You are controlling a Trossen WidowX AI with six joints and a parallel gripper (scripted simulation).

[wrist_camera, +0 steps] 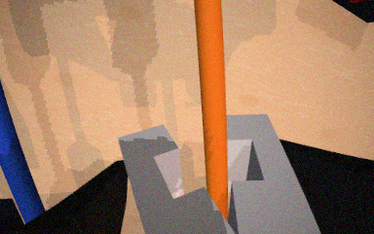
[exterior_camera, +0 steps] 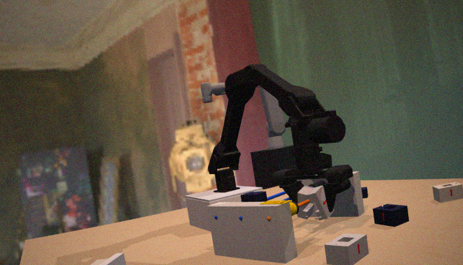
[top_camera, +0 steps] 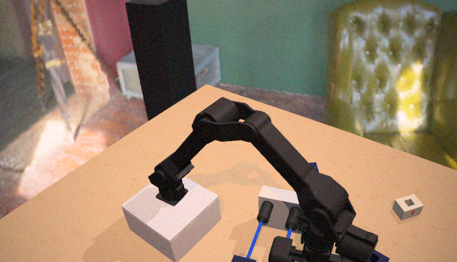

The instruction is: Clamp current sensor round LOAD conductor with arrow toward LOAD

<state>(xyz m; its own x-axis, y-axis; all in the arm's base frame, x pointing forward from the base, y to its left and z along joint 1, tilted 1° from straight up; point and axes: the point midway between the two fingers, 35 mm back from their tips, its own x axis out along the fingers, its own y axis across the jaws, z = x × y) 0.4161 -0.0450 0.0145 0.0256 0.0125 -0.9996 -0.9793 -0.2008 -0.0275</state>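
Observation:
The light grey split-core sensor (exterior_camera: 308, 194) (wrist_camera: 278, 205) is between my gripper's black fingers. In the wrist view its two halves are spread, with a gap between them. The orange conductor (exterior_camera: 303, 202) (wrist_camera: 211, 73) runs through this gap, in front of the core windows. A red arrow (exterior_camera: 324, 202) shows on the sensor's side; its direction is hard to tell. My gripper (exterior_camera: 312, 202) (wrist_camera: 198, 157) is shut on the sensor, one finger on each half. A yellow label (exterior_camera: 275, 202) lies on the front grey block by the orange conductor's end; its text is unreadable. The top view hides the sensor.
Blue conductors (top_camera: 254, 239) (wrist_camera: 17, 171) run beside the orange one between the front block (exterior_camera: 252, 229) and the rear block (exterior_camera: 353, 197) (top_camera: 278, 208). White sensors (exterior_camera: 345, 250) (exterior_camera: 447, 193) (top_camera: 407, 208) and a dark blue one (exterior_camera: 390, 215) stand around. The arm's base is on a white box (top_camera: 199, 198).

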